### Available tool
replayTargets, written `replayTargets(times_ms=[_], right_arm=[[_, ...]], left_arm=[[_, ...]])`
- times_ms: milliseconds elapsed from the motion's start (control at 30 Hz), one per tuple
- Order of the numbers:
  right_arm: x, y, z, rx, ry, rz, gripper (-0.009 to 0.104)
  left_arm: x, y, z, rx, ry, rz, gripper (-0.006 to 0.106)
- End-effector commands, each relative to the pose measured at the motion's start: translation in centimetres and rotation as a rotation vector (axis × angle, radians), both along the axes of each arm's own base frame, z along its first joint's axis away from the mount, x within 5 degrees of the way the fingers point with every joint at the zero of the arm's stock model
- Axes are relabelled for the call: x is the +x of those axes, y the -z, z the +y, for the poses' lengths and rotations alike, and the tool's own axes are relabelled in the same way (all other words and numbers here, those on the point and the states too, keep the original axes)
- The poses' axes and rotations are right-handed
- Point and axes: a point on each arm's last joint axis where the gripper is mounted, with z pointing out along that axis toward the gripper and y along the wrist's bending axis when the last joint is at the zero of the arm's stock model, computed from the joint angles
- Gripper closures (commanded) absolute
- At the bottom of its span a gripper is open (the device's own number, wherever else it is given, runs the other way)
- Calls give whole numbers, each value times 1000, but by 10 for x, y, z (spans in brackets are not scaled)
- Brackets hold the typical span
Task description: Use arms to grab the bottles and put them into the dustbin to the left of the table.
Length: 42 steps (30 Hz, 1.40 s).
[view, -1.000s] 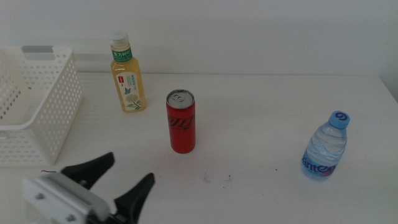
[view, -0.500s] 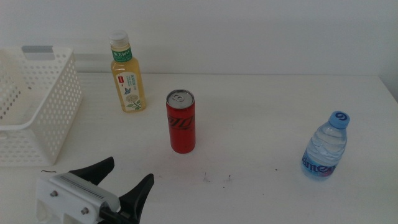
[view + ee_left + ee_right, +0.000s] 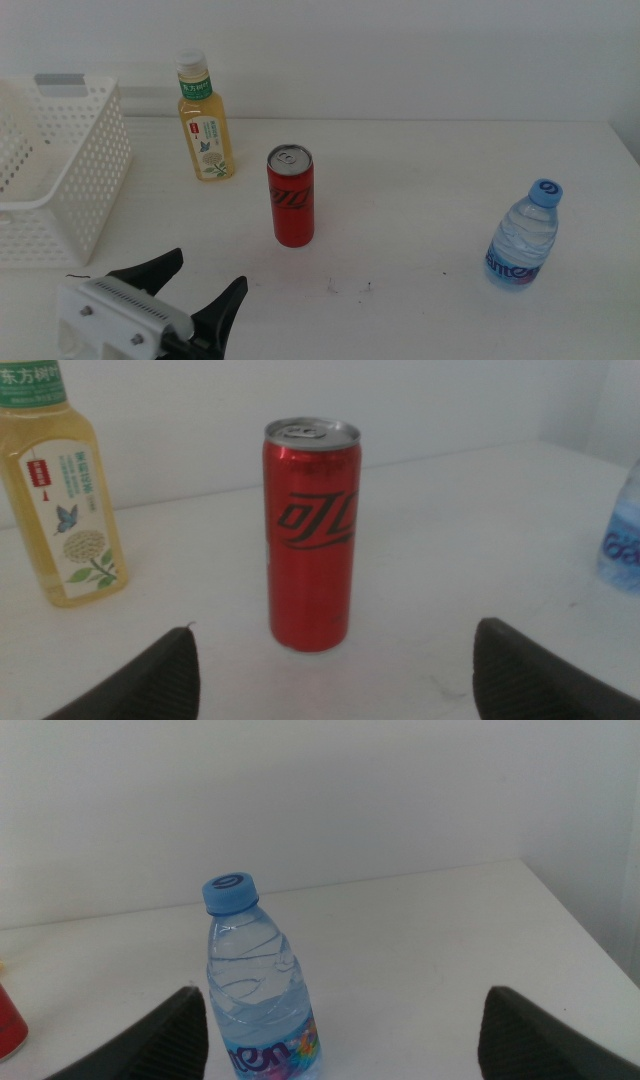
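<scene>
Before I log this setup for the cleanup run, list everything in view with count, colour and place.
Tea bottle: one, yellow with white cap and green label, upright at the back, right of the basket.
Can: one, red, upright near the table's middle.
Water bottle: one, clear with blue cap, upright on the right side.
Basket: one, white with perforated sides, at the left edge.
Table: one, white, with small dark specks in front of the can.
Left gripper: one, dark jaws open, low at the near left, facing the can.
Right gripper: one, dark jaws open, facing the water bottle; outside the middle view.
</scene>
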Motion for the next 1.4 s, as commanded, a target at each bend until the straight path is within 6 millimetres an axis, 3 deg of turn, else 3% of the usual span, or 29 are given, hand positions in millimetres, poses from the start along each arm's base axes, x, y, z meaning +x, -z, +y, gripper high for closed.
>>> replayTargets(times_ms=[0,300,600,1067,1367], right_arm=[[0,1,-1,-14,10,-5,5],[0,1,-1,-14,10,-5,5],[0,1,-1,-14,10,-5,5],[0,1,-1,-14,10,-5,5],[0,1,-1,-14,10,-5,5]], left_arm=[[6,-1,-2,15,-19,-9,7],[65,19,-35,19,36,41,7],[117,40,-59,-4,-40,42,7],[159,62,-82,-5,-70,48,7],[177,57,-94,7,-66,14,7]])
